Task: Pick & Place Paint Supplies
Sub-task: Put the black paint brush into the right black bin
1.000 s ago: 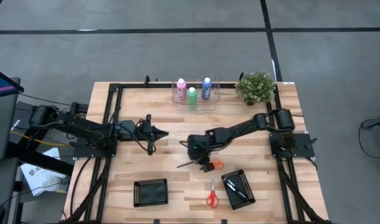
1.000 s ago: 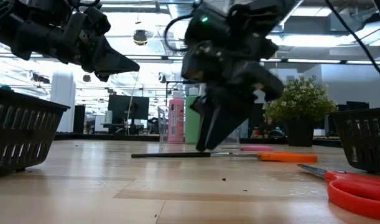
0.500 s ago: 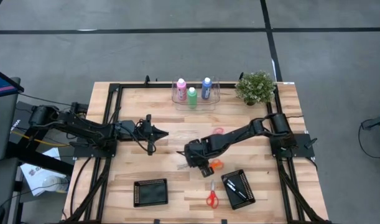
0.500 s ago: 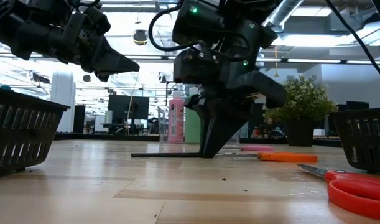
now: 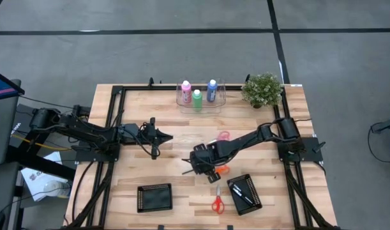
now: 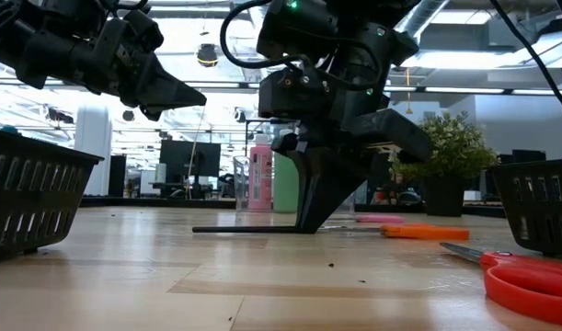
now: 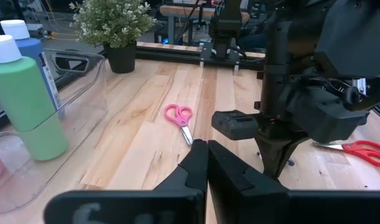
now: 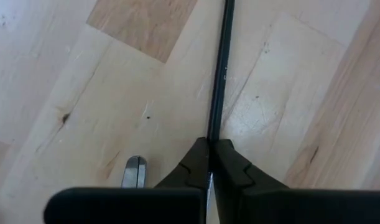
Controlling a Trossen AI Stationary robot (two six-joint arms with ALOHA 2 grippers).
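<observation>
High view: right pincer (image 5: 196,167) low at frame centre on the bench (image 5: 137,176), clamped on a thin dark brush (image 5: 189,170); left pincer (image 5: 167,137) closed, empty, left of centre. Paint bottles (image 5: 197,97) top centre.
Low view: brush (image 6: 248,229) lies flat on the bench.
Right wrist view: fingers (image 8: 196,163) pinch the brush (image 8: 221,74).

Black jointed arms, looping cables, green LEDs

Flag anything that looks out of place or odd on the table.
Nothing looks spilled or damaged. The three paint bottles stand upright in their clear tray. One brush lies loose on the table, pinched by the right gripper; the left gripper hovers shut.
</observation>
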